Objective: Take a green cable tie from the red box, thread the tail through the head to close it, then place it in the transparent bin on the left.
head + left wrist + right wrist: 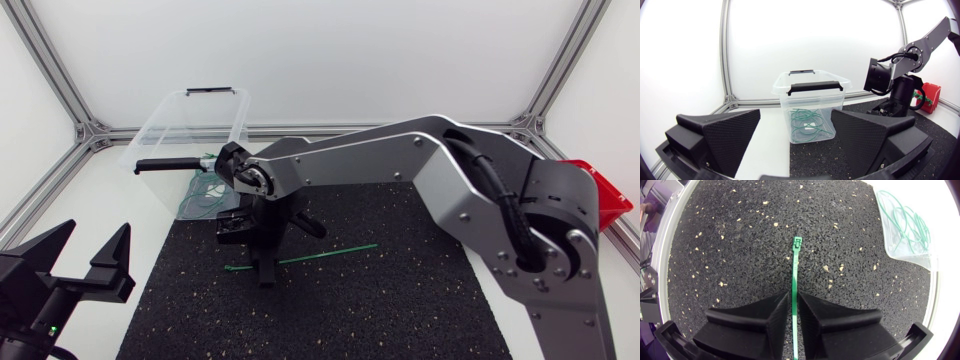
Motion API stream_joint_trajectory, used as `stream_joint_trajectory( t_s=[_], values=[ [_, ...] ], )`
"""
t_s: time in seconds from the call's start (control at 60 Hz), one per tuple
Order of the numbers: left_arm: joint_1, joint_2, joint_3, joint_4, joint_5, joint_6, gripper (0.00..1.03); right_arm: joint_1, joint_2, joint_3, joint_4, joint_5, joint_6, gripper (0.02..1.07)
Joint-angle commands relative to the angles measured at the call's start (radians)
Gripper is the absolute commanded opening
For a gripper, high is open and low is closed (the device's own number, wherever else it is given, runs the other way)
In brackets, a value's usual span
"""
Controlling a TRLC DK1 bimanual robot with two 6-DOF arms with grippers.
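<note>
Green cable tie (795, 265) straddled on mat (740, 255).
Fingers of right gripper (794, 297) held narrowly apart about it; left gripper (796, 112) spread wide, nothing held.

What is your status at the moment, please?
Left gripper open, empty. Right gripper open, low over the mat. Green cable tie flat between its fingers, unthreaded. Nothing in the way.

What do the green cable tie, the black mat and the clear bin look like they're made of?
The green cable tie: likely nylon plastic, a smooth moulded strip. The mat: seemingly granulated rubber, matte black with pale flecks. The transparent bin: clear hard plastic; contents show through its walls.
</note>
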Motion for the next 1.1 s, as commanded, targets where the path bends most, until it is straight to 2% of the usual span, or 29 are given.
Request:
stream_joint_trajectory(
  t_s=[0.0,0.3,0.833,1.083],
  values=[
    [-0.001,-0.007,-0.039,-0.014,-0.008,0.015,0.99,-0.061,0.117,0.003,0.065,0.081,-0.03,0.18],
    [-0.003,-0.007,-0.039,-0.014,-0.008,0.014,0.99,-0.073,0.116,-0.013,0.064,0.081,-0.032,0.17],
    [0.003,-0.009,-0.041,-0.014,-0.008,0.015,0.99,-0.072,-0.05,-0.114,0.076,0.032,-0.012,0.17],
    [0.048,-0.009,-0.039,-0.019,-0.008,0.017,0.99,-0.077,-0.136,-0.152,0.051,0.0,0.005,0.17]
  ],
)
